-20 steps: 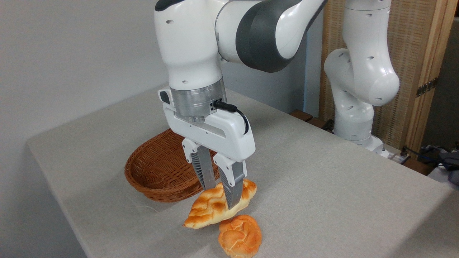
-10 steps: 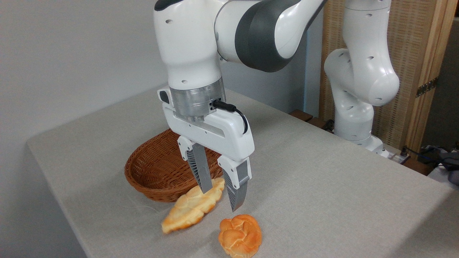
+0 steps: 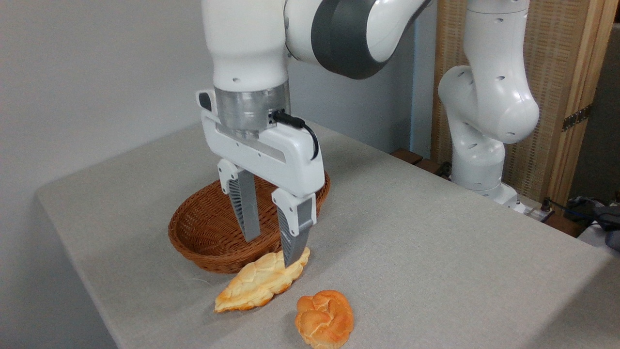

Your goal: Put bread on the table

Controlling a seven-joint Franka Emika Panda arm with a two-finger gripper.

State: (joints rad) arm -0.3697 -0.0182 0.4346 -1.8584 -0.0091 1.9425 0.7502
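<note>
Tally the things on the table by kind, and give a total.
Braided loaf: 1
Round bun: 1
Wicker basket: 1
Total: 3

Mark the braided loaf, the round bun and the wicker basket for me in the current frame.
braided loaf (image 3: 261, 282): fixed camera, middle of its top crust.
round bun (image 3: 324, 318): fixed camera, centre of its knotted top.
wicker basket (image 3: 203, 252): fixed camera, outer front wall, left of the loaf.
</note>
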